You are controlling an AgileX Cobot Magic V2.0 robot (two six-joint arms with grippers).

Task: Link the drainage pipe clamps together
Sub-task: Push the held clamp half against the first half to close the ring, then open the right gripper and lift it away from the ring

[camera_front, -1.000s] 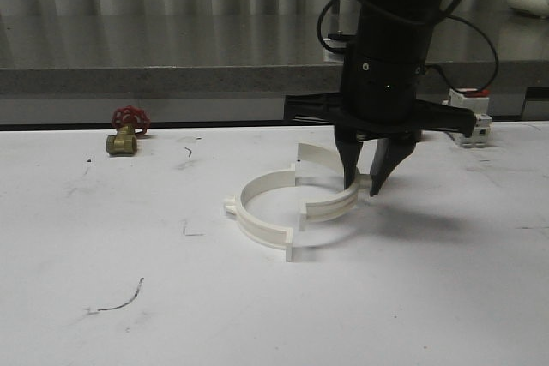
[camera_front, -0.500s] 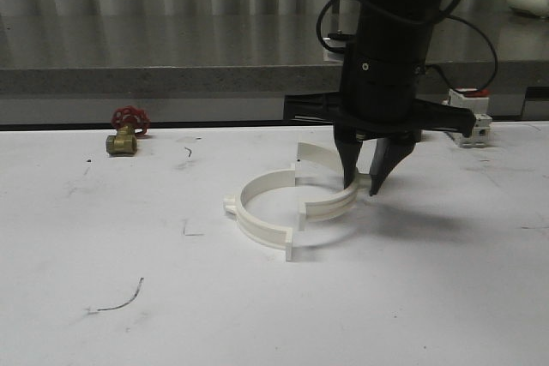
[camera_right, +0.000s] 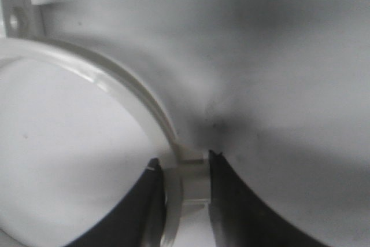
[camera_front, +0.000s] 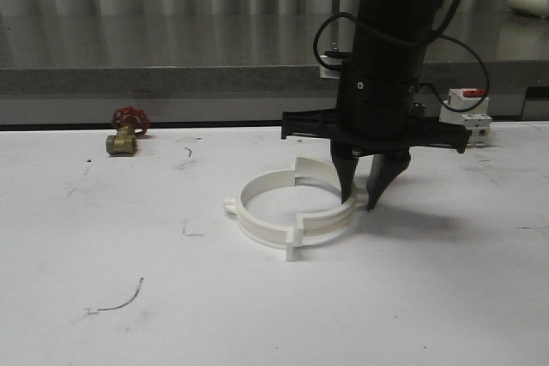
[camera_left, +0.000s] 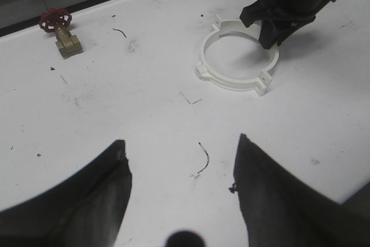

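Note:
Of the two white drainage pipe clamps, the left half lies on the white table and the right half is held slightly above it, with their end tabs still offset and the ring not yet closed. The left half (camera_front: 255, 222) has its small lug pointing left. My right gripper (camera_front: 359, 201) points down and is shut on the outer lug (camera_right: 194, 181) of the right half (camera_front: 322, 225). In the right wrist view that half's band (camera_right: 127, 85) curves away from the fingers. From the left wrist view the ring (camera_left: 228, 82) sits far off, with the right gripper (camera_left: 272, 41) over its far side. My left gripper (camera_left: 180, 141) hangs open above bare table.
A brass valve with a red handwheel (camera_front: 125, 132) sits at the back left of the table. A white breaker with a red top (camera_front: 466, 114) stands at the back right, behind the right arm. A grey ledge (camera_front: 171, 79) runs along the back. Pen marks dot the table.
My right gripper has moved down a little with the right half. Its tabs, offset from the left half before, are now closer to it but still offset.

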